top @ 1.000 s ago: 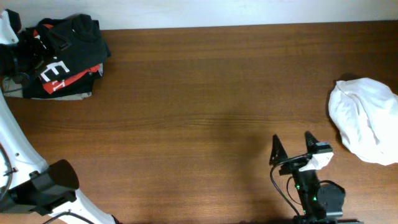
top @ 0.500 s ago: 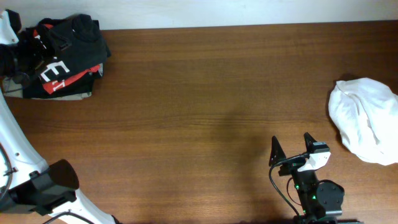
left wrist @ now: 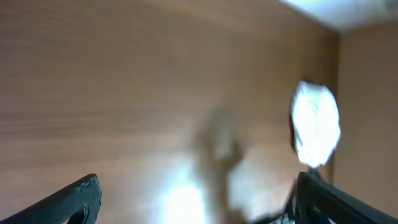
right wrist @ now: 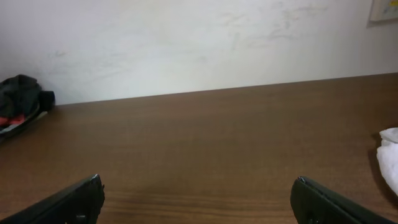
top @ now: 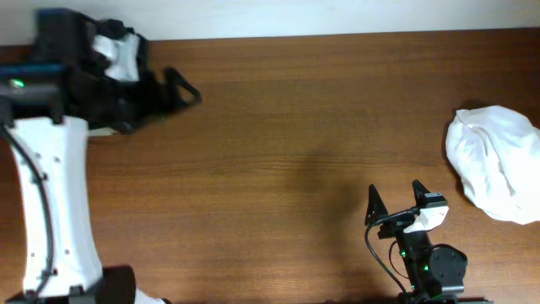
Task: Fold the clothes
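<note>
The dark T-shirt is hidden under my left arm in the overhead view. In the right wrist view it shows as a dark crumpled heap (right wrist: 22,92) at the table's far left, with a bit of red cloth (right wrist: 7,119) beneath it. My left gripper (top: 173,95) is open and empty, raised just right of the heap and pointing across the table. Its wrist view is blurred, with both fingers apart (left wrist: 199,190). My right gripper (top: 395,203) is open and empty near the front edge, and its wrist view shows the fingers wide apart (right wrist: 199,196).
A crumpled white cloth (top: 496,162) lies at the right edge. It also shows in the right wrist view (right wrist: 390,155) and blurred in the left wrist view (left wrist: 316,124). The brown wooden table (top: 287,135) meets a pale wall at the back.
My left arm has swung in from the left edge over the clothes heap and now covers it, its gripper pointing right. The right arm has not moved.
</note>
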Action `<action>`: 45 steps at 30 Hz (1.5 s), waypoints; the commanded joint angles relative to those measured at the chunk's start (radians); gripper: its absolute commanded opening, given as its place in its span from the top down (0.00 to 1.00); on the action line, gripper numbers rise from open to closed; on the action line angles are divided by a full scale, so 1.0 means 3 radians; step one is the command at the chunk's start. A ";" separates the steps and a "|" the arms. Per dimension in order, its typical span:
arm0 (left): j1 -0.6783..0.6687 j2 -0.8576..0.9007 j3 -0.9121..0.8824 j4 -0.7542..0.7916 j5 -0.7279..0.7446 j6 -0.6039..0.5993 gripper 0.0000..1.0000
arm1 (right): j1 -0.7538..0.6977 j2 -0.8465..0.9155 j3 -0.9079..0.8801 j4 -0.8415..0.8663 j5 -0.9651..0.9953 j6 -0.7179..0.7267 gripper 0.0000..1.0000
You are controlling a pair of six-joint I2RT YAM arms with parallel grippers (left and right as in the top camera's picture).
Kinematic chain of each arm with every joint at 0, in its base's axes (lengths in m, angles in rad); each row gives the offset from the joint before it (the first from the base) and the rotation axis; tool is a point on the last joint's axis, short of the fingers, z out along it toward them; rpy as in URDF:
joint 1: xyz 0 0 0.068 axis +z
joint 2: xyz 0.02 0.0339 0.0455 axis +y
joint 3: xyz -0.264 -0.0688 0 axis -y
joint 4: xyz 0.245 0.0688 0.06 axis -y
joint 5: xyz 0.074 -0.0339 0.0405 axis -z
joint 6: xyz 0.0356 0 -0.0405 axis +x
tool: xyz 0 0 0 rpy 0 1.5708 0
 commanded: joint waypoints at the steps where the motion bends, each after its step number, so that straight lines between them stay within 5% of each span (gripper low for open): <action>1: -0.0582 -0.0459 -0.0289 0.0011 0.0009 0.0017 0.01 | -0.0011 -0.0022 -0.0017 -0.0022 0.0018 -0.0024 0.01; 6: -0.0479 -0.1214 -0.0654 0.0013 0.0008 0.0018 0.01 | -0.0011 -0.0022 -0.0017 -0.0022 0.0018 -0.0024 0.01; 9: -0.0425 -0.1887 -0.1892 0.0170 0.0022 0.0017 0.01 | -0.0011 -0.0022 -0.0017 -0.0022 0.0018 -0.0024 0.01; 14: -0.0357 -0.3759 -0.5093 0.3995 -0.0336 0.0736 0.01 | -0.0011 -0.0022 -0.0017 -0.0022 0.0018 -0.0024 0.01; 19: -0.0174 -0.4908 -0.6687 0.5605 -0.0725 0.0565 0.01 | -0.0011 -0.0022 -0.0017 -0.0022 0.0018 -0.0025 0.01; 21: -0.0175 -0.5215 -0.7064 0.5680 -0.1237 -0.0052 0.01 | -0.0011 -0.0022 -0.0017 -0.0022 0.0018 -0.0024 0.01; 26: -0.0178 -0.5643 -0.7067 0.4955 -0.1840 0.0043 0.01 | -0.0011 -0.0022 -0.0017 -0.0022 0.0018 -0.0024 0.01; 29: -0.0175 -0.5656 -0.7067 0.4954 -0.1841 0.0380 0.01 | -0.0011 -0.0022 -0.0017 -0.0022 0.0018 -0.0024 0.02; 45: -0.0175 -0.5655 -0.7067 0.4954 -0.1841 0.0380 0.01 | -0.0011 -0.0022 -0.0017 -0.0022 0.0018 -0.0024 0.01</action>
